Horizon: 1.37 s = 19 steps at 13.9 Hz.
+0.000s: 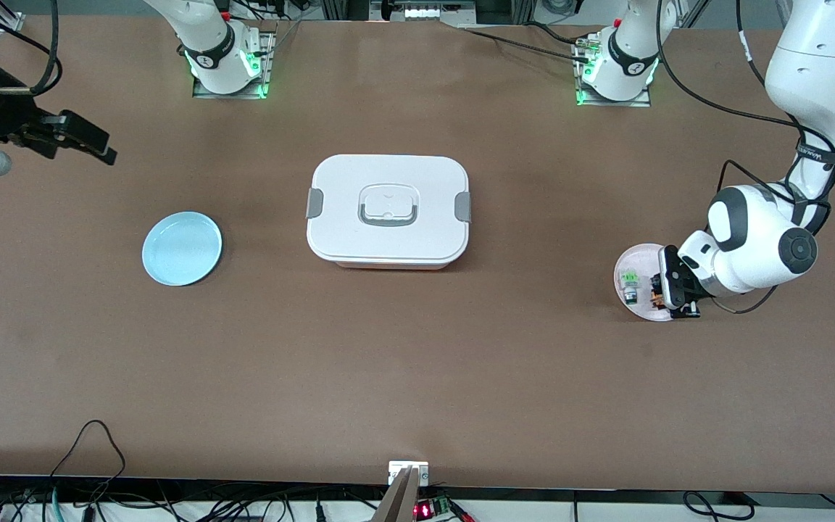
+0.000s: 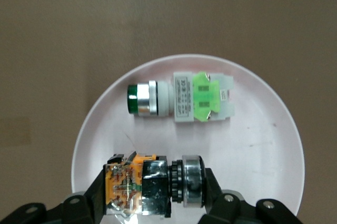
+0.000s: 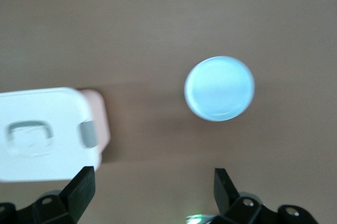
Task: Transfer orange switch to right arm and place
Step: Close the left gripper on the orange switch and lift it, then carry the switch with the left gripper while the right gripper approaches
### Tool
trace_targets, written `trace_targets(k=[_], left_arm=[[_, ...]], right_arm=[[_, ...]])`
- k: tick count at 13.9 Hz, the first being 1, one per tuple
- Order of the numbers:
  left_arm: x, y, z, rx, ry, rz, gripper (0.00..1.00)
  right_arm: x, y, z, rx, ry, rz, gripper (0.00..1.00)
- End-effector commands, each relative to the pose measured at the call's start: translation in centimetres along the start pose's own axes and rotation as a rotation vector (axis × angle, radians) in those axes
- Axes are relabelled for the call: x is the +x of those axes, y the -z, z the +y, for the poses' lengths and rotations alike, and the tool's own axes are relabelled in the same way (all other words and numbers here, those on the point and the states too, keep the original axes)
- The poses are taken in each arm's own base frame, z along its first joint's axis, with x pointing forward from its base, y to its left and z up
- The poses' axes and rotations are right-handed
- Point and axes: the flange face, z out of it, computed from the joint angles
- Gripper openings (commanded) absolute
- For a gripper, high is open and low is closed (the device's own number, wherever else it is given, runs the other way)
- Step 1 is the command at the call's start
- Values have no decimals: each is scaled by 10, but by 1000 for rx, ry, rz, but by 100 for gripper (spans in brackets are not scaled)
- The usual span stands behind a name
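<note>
Brown table (image 1: pixel 417 377), white lidded box (image 1: pixel 388 210) mid-table

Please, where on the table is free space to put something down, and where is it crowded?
Bare table lies between the blue plate and the white lidded box, and between that box and the pink plate. The pink plate is crowded: orange switch, green switch, left tool.

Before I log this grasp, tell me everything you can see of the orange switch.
The orange switch is a small push-button part: an orange contact block under clear plastic, a black body, then a shiny metal collar. It is held on its side just above the pale pink plate, at the left arm's end of the table, beside the green switch without touching it. The left gripper is shut on it, a finger at each end.
</note>
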Motion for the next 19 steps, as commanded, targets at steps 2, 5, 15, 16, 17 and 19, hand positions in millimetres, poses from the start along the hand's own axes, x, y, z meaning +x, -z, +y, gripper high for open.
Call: trace_targets(k=[2,5,15,16,17,19], left_arm=[[32,52,12,-62,64,178,0],[93,66,26,-179,134,455,0],[355,177,82,-364,242,1406,0],[383,185,93,-399,266,1483,0],[402,187,102,-411,292,1516,0],[442,198,123,-395,310,1515,0]], right_arm=[[-9,8,-10,274,-18,-82,100],[-10,12,-27,456,-6,-127,100],[16,-14,-26,1068,-128,-332,100],[16,-17,-27,1100,-133,-342,100],[17,-18,-28,1126,-131,-347,100],[19,-25,-35,1155,-142,-348,100]])
